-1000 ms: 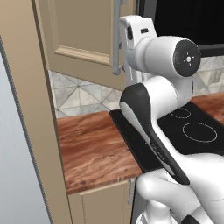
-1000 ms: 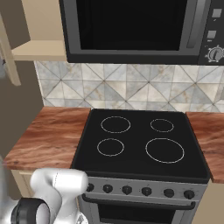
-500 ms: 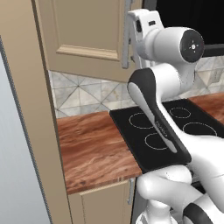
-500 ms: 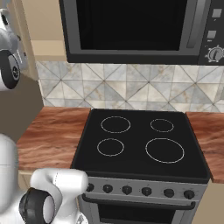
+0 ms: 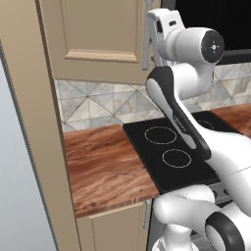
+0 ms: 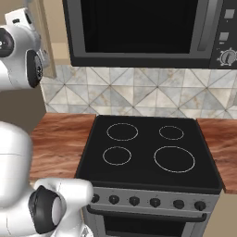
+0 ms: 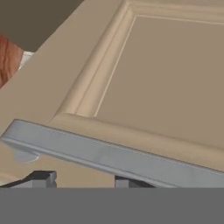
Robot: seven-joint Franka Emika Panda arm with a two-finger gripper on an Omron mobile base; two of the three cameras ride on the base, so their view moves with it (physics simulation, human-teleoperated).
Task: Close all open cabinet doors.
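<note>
Cabinet door (image 5: 93, 39) hanging at twelve o'clock above the wooden desk (image 5: 105, 169), beige with recessed panel, silver bar handle (image 5: 145, 44) along its right edge. Gripper (image 7: 78, 177) pressed up against that handle (image 7: 109, 155), jaws open wide below the bar, dark fingertips (image 7: 41, 178) just below it in the hand view. No readable writing anywhere. Arm rising from five o'clock in the left base view, elbow bent, wrist raised to one o'clock beside the door edge. Black cooktop (image 6: 148, 152) at three o'clock of the desk, microwave (image 6: 143, 30) above it.
</note>
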